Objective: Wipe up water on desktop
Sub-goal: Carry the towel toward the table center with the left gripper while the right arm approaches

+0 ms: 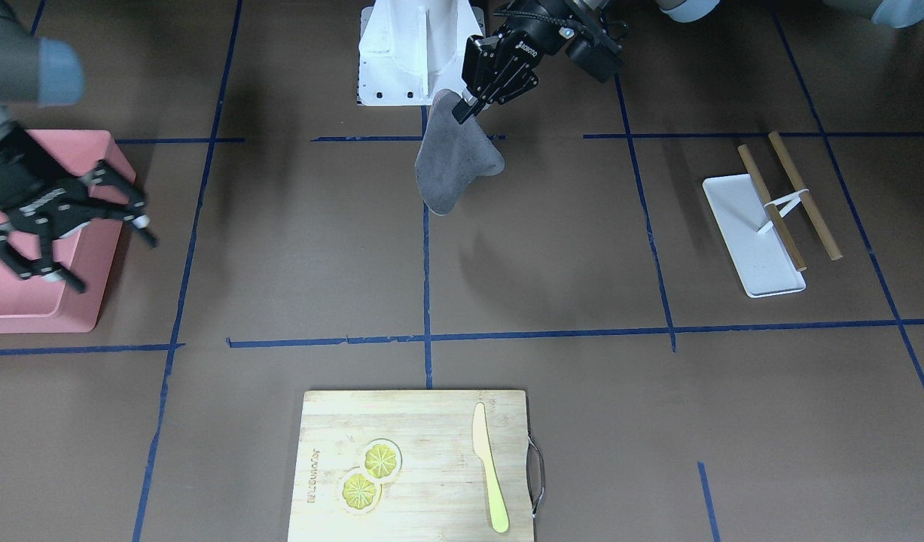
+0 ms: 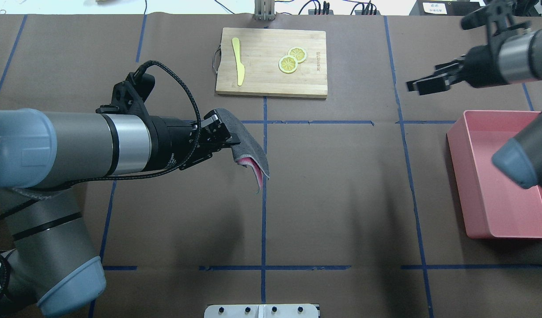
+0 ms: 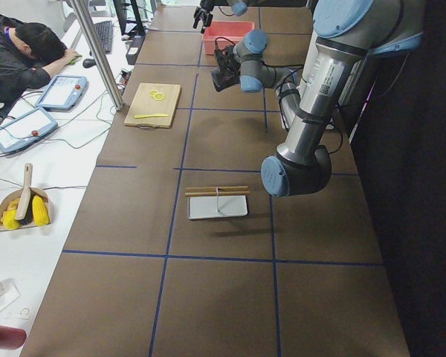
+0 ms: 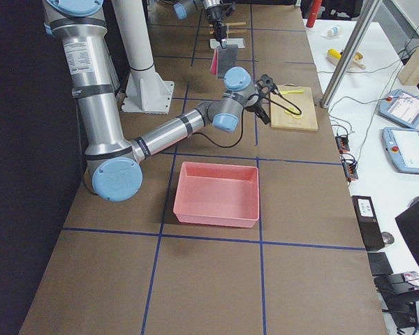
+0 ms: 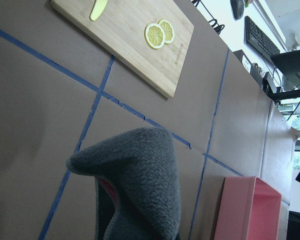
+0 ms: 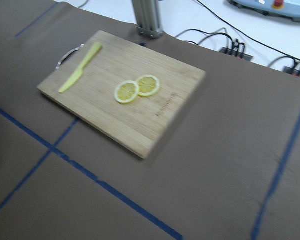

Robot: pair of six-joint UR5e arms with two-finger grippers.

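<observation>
Front view: desktop (image 1: 303,241) fills the frame, brown w/ blue tape grid. L gripper (image 1: 465,113) at 12 o'clock, just beside the white base (image 1: 401,53), jaws pinched on the top corner of a grey cloth (image 1: 454,162). The cloth hangs down from that pinch and its shadow falls apart from it, toward 3. R gripper (image 1: 115,263) at 9, fingers spread wide, nothing btwn them, over a pink bin (image 1: 77,150). Board (image 1: 401,421) at 6 w/ 2 lemon slices (image 1: 371,474) and a yellow knife (image 1: 488,467). White tray (image 1: 748,226) at 3, two sticks (image 1: 804,196) across it.

Overhead: L gripper near centre, coming in from 9. The cloth droops off its tips and shows a pink underside. R gripper at 2, spread, past the bin's far edge. Board at 12.

Left view: tray and sticks at centre. L gripper far off at 12, too small to judge. Person slumped at the side desk at 10.

Right view: bin at centre, on the desktop. Cloth at 12, hanging from the far arm.

L wrist: cloth at 6, grey outside, pink inside. Board at 12, bin corner at 5, desktop around both.

R wrist: blurred. Board w/ slices and knife at 11, the rest desktop and tape.
</observation>
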